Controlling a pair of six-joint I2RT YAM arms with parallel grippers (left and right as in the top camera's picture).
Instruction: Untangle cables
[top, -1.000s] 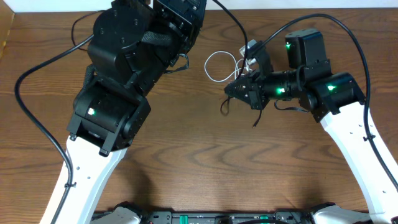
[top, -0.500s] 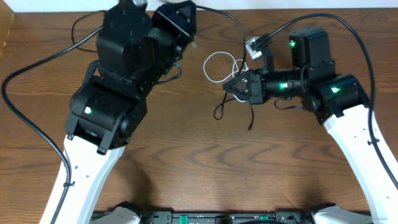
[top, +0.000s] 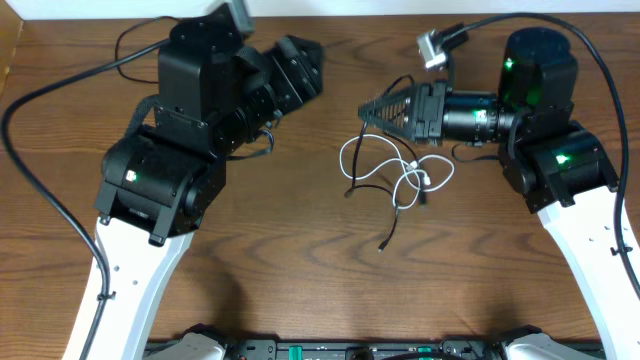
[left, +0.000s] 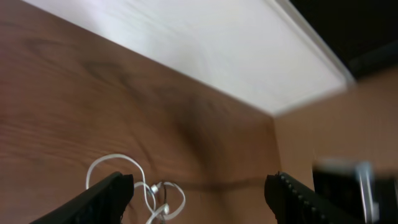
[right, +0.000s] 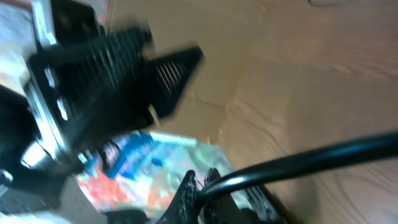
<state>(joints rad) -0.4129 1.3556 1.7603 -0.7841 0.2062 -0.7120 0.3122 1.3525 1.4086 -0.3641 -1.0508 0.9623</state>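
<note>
My right gripper (top: 366, 112) (right: 202, 184) is shut, and the right wrist view shows a black cable (right: 292, 163) pinched between its tips. Below it the tangle spreads over the brown table (top: 300, 260). The white cable (top: 400, 166) lies in loops. One thin black cable (top: 390, 230) trails toward the front and another black end (top: 351, 186) sits at the left. My left gripper (top: 312, 68) (left: 199, 194) stands open and empty to the left of the tangle, apart from it. The white cable (left: 158, 190) shows beyond its fingers (left: 112, 198).
Thick black arm wiring (top: 40, 130) arcs over the table's left side, and more runs over the right arm (top: 590, 60). The table's far edge meets a white wall (top: 380, 8) (left: 205, 50). A blurred coloured patch (right: 149, 162) shows under the left gripper in the right wrist view.
The left gripper has opened, let go of the cables and moved down. The right gripper moved up and toward the far edge, and the tangle now spreads out below it.
</note>
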